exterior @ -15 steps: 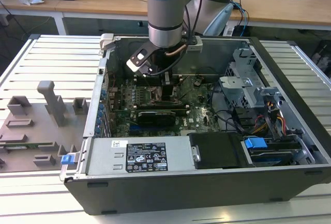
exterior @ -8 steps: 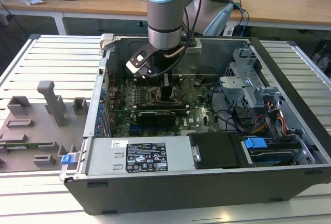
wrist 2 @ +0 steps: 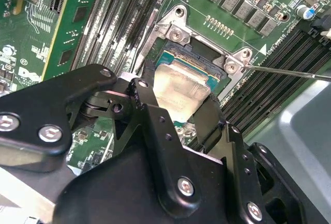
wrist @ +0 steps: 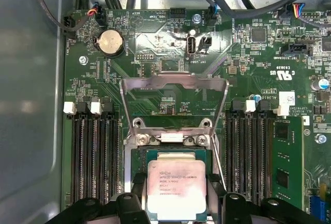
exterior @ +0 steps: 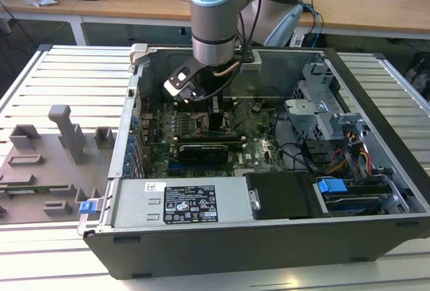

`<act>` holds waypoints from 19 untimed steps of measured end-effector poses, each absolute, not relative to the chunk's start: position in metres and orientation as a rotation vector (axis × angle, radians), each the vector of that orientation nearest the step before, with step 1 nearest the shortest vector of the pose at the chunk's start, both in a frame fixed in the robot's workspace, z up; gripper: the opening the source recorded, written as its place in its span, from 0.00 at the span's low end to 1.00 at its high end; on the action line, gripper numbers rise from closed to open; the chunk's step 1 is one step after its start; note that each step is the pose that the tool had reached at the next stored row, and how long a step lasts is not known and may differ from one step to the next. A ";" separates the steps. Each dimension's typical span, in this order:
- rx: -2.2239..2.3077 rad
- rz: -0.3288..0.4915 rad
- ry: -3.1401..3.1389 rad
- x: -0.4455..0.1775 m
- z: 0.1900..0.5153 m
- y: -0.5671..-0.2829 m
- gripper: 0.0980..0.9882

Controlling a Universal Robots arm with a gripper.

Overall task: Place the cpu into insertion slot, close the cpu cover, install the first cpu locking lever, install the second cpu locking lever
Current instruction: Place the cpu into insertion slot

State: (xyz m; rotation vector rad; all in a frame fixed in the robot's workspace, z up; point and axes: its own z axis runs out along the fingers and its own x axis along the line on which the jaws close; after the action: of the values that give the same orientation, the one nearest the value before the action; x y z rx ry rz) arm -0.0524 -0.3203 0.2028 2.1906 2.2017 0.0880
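Note:
The cpu (wrist: 177,190), a square chip with a silvery top plate, sits between my gripper's black fingers (wrist: 138,185) just over the insertion slot (wrist: 170,155). My gripper (wrist: 177,182) is shut on it by two opposite edges. In the second wrist view the cpu (wrist 2: 181,84) hangs slightly tilted over the slot (wrist 2: 189,57), partly covering it. The cpu cover (wrist: 173,81), a thin metal frame, stands swung open behind the slot. A thin wire locking lever (wrist 2: 289,72) sticks out to one side, unlatched. In the exterior view my gripper (exterior: 209,119) reaches down into the open computer case.
Black memory slots (wrist: 93,157) flank the socket on both sides. A long black card (exterior: 201,151) lies across the board. The power supply (exterior: 181,203), drive cage (exterior: 322,113) and cables (exterior: 349,156) fill the case. A grey fixture (exterior: 40,170) lies at the exterior view's left.

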 end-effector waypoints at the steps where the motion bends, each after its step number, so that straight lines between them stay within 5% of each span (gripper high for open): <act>1: 2.192 0.088 2.200 -0.053 0.202 -0.320 0.50; 12: 2.195 0.088 2.198 -0.054 0.198 -0.319 0.50; 14: 2.195 0.088 2.198 -0.054 0.198 -0.319 0.59; 19: 2.195 0.088 2.198 -0.055 0.198 -0.319 0.59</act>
State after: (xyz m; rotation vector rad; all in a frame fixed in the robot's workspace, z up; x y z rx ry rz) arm -0.0550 -0.3187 0.1976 2.1947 2.1979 0.0884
